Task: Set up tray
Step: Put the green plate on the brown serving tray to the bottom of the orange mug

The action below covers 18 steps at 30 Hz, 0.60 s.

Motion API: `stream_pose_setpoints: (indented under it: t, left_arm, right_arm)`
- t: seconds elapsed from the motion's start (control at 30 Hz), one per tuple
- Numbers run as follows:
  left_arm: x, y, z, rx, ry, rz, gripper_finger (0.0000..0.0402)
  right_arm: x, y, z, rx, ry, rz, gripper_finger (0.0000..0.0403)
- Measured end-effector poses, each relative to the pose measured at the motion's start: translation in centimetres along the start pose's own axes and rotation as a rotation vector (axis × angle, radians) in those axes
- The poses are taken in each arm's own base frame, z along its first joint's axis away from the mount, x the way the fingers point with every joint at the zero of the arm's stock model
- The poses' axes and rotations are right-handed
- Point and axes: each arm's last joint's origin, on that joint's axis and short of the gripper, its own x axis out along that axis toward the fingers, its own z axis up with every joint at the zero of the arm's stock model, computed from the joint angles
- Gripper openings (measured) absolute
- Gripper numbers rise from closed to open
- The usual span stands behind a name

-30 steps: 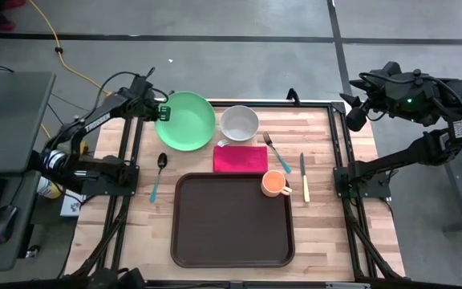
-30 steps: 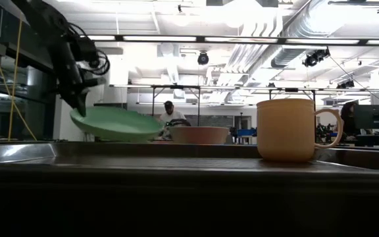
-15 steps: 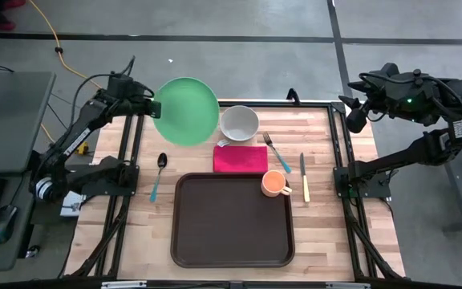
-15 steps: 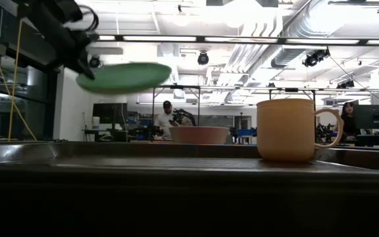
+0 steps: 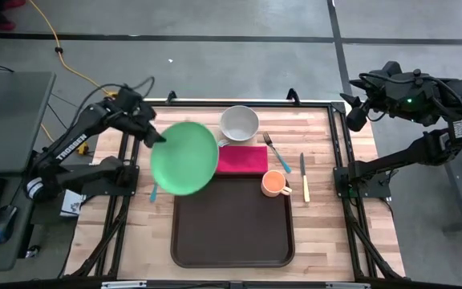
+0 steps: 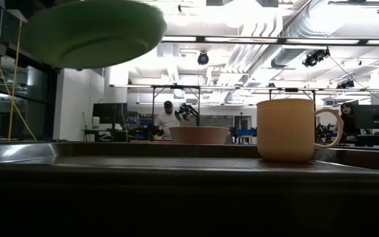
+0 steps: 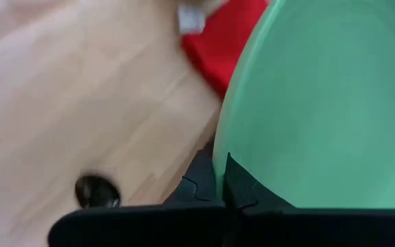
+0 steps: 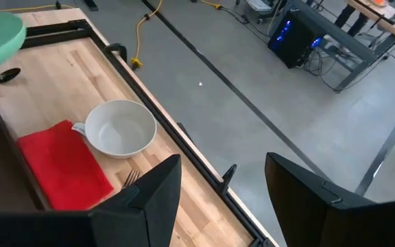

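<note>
— So where's the tray from your left gripper?

— Below and just ahead of it; I'm pinching the green plate by its rim, probably overhanging the tray's far left corner (right gripper spread, parked well off).

Tray mostly bare; mug cornering.

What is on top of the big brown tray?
Only the orange cup stands on the tray, at its far right corner. The green plate, held up in the air by the left gripper, hides the tray's far left corner, so that bit cannot be seen.
</note>
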Motion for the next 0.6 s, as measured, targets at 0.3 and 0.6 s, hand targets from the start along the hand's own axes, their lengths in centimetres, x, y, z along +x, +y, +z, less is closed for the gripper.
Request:
stream_pose_setpoints:
  t: [0.3, 0.6]
  left_arm:
    - [2.3, -3.9, -0.9, 0.056, 0.071, 0.113, 0.0014]
    - [6.0, -8.1, -2.5, 0.022, 0.064, 0.252, 0.0014]
  right_arm:
    - [0.0, 0.0, 0.0, 0.023, 0.0, -0.001, 0.0191]
    - [0.0, 0.0, 0.0, 0.025, 0.001, 0.003, 0.0191]
